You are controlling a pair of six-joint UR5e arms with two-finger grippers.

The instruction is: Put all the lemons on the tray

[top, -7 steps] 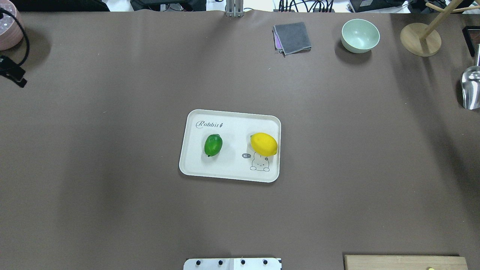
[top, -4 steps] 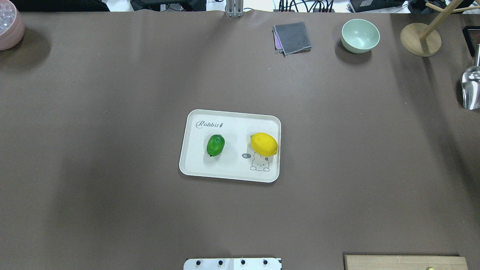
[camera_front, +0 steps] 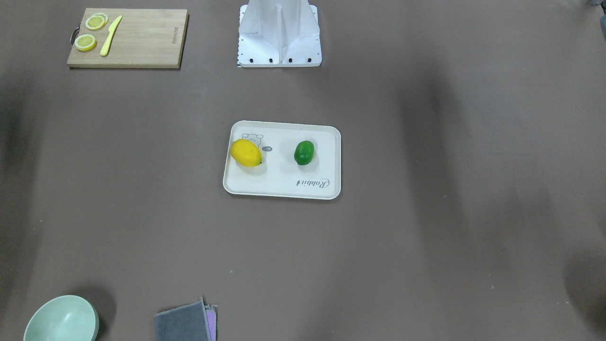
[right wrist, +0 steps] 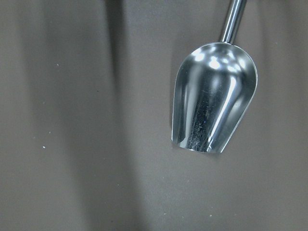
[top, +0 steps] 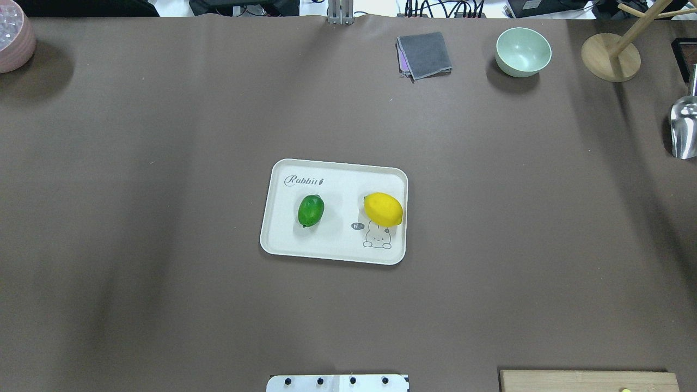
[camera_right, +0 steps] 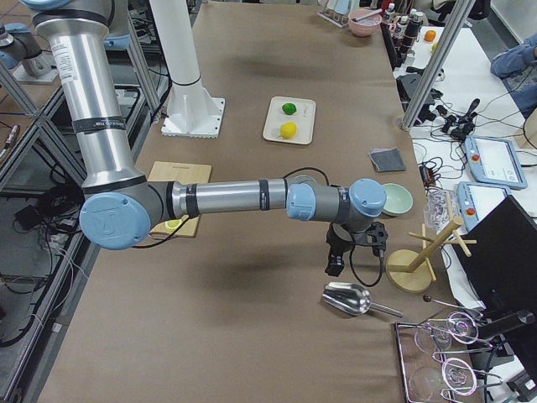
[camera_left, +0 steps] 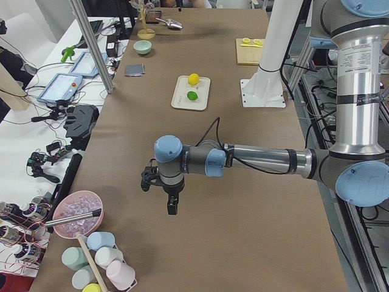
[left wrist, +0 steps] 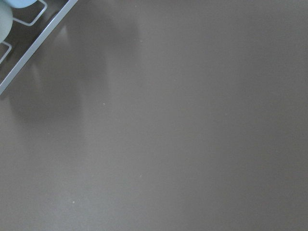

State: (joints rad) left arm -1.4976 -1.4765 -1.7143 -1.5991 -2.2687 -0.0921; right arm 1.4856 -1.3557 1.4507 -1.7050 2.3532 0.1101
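The cream-white tray lies at the table's middle, also in the front-facing view. The yellow lemon rests on its right part, over the bear drawing. The green lemon rests on its left part. Both also show in the front-facing view: yellow and green. My left gripper hangs over bare table far from the tray, near the left end. My right gripper hangs near the right end. I cannot tell whether either is open or shut. Neither holds a lemon.
A metal scoop lies under the right wrist, also at the overhead view's right edge. A green bowl, a grey cloth and a wooden stand sit at the back. A cutting board holds lemon slices and a knife. A pink bowl is at the back left.
The left gripper has left the overhead view at its left edge. The green lemon has rocked slightly on the tray. The yellow lemon has not moved.
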